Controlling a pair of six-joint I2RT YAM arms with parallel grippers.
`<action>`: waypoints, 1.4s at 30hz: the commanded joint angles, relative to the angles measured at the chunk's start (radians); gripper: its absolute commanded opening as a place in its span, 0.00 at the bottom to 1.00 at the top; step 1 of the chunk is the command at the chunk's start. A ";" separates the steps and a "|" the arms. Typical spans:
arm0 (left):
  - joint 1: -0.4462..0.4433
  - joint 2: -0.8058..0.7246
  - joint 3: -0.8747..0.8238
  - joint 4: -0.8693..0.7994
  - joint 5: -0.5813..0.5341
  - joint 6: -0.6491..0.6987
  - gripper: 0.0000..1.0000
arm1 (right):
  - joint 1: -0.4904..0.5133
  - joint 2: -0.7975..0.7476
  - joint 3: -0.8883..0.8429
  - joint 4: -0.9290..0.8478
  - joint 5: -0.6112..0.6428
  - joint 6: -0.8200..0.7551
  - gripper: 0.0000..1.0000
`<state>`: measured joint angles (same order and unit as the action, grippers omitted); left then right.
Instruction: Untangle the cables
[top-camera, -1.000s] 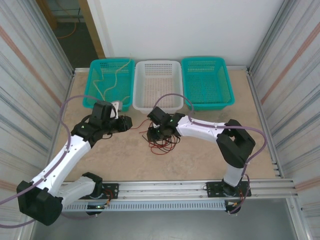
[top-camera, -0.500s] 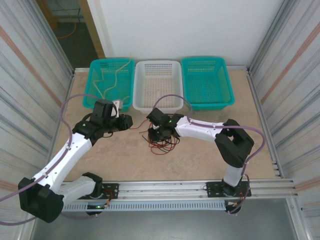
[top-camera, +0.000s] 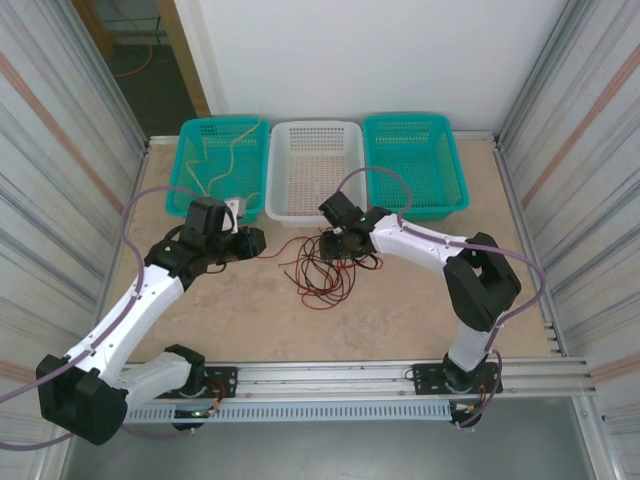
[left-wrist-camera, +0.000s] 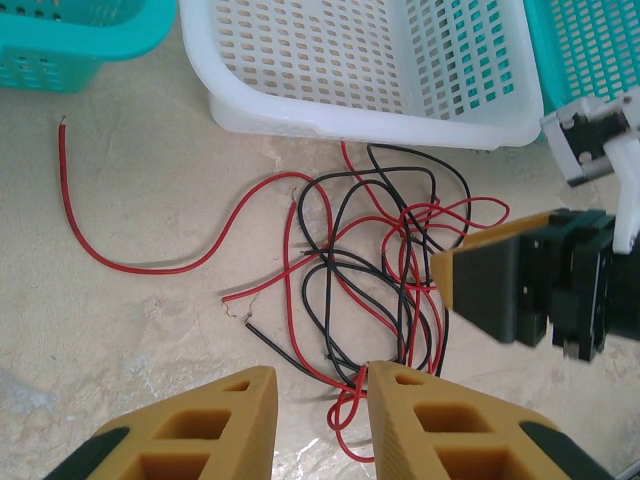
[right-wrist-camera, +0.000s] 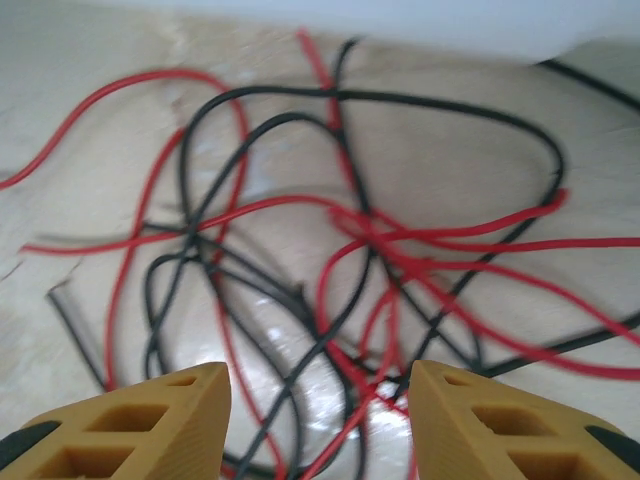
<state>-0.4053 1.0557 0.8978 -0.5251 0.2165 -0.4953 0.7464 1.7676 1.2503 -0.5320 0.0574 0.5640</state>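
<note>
Tangled red and black cables (left-wrist-camera: 405, 225) lie on the table (left-wrist-camera: 150, 330), ahead of the spread left tool (left-wrist-camera: 322, 385) and beneath the spread right tool (right-wrist-camera: 320, 380).

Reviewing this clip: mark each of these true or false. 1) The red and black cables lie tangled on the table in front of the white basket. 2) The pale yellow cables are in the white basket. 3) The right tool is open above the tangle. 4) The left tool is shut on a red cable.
1) The red and black cables lie tangled on the table in front of the white basket. True.
2) The pale yellow cables are in the white basket. False: they lie in the left teal basket.
3) The right tool is open above the tangle. True.
4) The left tool is shut on a red cable. False: its fingers stand apart, with no cable clamped.
</note>
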 joint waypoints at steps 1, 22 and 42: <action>0.007 -0.012 0.033 0.009 0.008 0.003 0.30 | -0.003 0.061 -0.019 -0.016 0.022 -0.046 0.46; 0.009 0.006 0.051 0.014 -0.002 0.021 0.30 | 0.048 -0.124 -0.273 -0.045 0.058 0.009 0.22; 0.054 -0.061 0.037 -0.046 -0.020 0.039 0.29 | 0.012 0.049 0.106 0.029 0.073 -0.024 0.26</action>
<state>-0.3573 1.0267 0.9184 -0.5350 0.2085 -0.4805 0.7776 1.7573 1.3205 -0.5049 0.1066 0.5449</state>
